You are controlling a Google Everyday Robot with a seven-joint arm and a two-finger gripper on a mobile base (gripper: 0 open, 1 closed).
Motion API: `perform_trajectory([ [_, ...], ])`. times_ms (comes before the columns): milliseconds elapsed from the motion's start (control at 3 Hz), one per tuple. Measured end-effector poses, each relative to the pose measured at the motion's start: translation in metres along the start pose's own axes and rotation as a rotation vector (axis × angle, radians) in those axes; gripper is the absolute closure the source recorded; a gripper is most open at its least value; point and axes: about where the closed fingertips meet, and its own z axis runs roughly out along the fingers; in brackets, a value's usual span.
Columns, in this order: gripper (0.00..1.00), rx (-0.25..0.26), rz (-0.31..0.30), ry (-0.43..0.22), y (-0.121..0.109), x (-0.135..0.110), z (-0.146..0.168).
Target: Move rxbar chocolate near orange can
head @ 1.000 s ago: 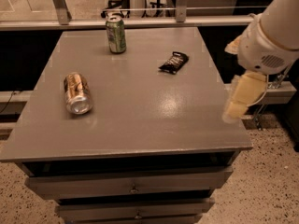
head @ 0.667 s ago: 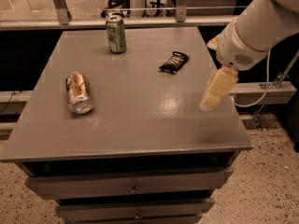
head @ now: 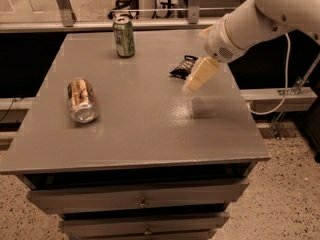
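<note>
The rxbar chocolate (head: 183,67), a small flat black wrapper, lies on the grey table top (head: 145,134) at the right rear. The orange can (head: 82,100) lies on its side at the left of the table, its silver top facing the front. My gripper (head: 194,82) hangs from the white arm that reaches in from the upper right. It hovers above the table just right of and in front of the bar, partly overlapping the bar's right end in the view. It holds nothing that I can see.
A green and white can (head: 124,36) stands upright at the rear of the table. The table is a cabinet with drawers (head: 142,202) in its front. A glass rail runs behind it, and a white cable (head: 280,99) hangs at the right.
My arm has swung left from beyond the table's right edge to over the table, ending next to the bar. The cans and the bar have not moved.
</note>
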Motion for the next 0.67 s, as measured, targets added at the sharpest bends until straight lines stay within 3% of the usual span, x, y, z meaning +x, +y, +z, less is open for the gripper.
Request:
perform_trajectory([
  [667,0.0,0.028,0.175,-0.079,-0.041,0.011,0.053],
])
